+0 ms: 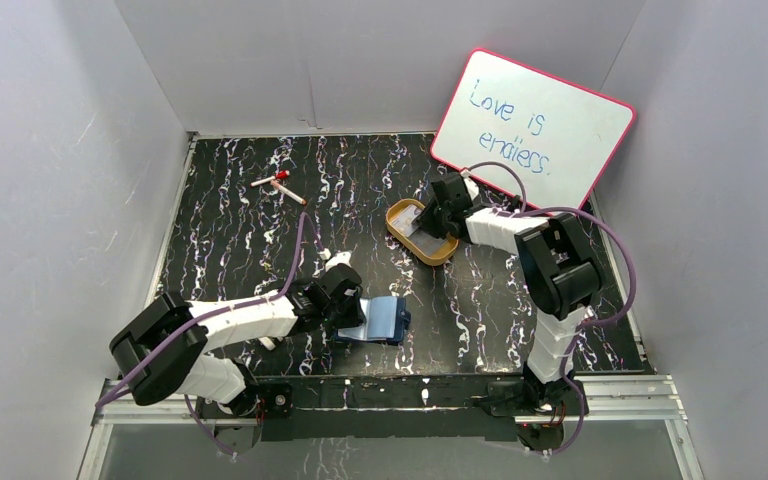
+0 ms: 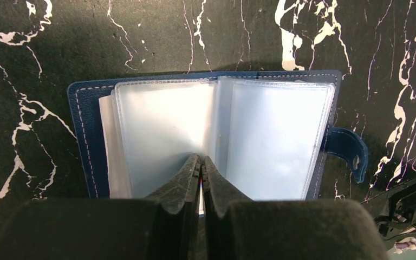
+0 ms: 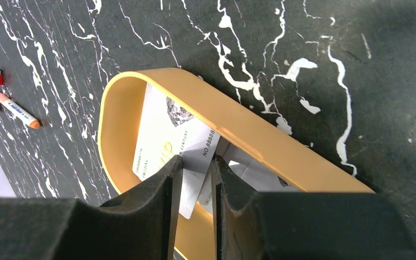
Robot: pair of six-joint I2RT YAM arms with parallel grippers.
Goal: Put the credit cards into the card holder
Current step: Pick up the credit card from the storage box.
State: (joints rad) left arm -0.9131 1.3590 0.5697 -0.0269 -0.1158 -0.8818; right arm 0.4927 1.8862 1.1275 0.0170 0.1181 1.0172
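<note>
While the left claw (image 2: pixel 201 158) is resting shut, the right claw (image 3: pixel 196 160) is narrowly straddling a credit card (image 3: pixel 161 134). Stiff and slick, it is probably needing an edge pinch.

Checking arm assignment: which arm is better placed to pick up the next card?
Right. The right gripper is inside the tin, jaws astride the credit cards; the left gripper, shut, rests on the open card holder.
</note>
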